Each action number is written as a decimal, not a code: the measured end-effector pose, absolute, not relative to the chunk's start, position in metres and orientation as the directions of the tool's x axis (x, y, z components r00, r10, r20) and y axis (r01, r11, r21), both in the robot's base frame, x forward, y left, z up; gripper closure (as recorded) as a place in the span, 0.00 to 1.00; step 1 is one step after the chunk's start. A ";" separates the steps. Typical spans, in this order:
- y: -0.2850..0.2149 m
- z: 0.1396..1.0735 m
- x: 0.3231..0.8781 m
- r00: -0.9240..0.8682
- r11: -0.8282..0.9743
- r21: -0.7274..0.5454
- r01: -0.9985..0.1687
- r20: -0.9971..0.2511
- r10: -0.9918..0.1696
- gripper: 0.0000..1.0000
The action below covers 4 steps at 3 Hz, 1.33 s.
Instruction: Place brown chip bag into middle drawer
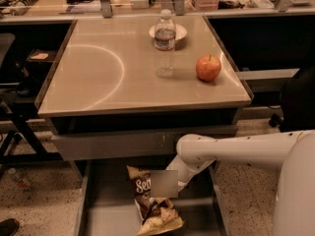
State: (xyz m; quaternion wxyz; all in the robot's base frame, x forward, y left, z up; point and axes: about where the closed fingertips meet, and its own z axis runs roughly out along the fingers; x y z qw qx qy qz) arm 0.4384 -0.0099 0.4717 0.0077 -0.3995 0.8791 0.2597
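The brown chip bag (pixel 153 209) lies in the open drawer (pixel 106 206), which sticks out low down under the front edge of the table (pixel 98 77). The bag sits near the middle of the drawer floor, with its top end pointing toward the table. The white arm (pixel 236 149) comes in from the right and bends down into the drawer. The end effector (pixel 172 181) is at the bag's top right part, right up against it. It is hidden there, but it is shut, most likely pinching the bag. On the table, an apple (pixel 208 68) sits near the right edge. A water bottle (pixel 165 43) stands near the middle of the table, in front of a small plate (pixel 181 32).
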 end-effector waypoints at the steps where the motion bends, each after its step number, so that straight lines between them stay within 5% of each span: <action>1: -0.008 0.460 0.437 -0.685 0.541 0.465 -0.700 -0.224 -0.694 1.00; 3: -0.003 0.442 0.439 -0.697 0.548 0.483 -0.683 -0.206 -0.687 1.00; 4: -0.002 0.440 0.440 -0.698 0.548 0.484 -0.682 -0.204 -0.687 0.86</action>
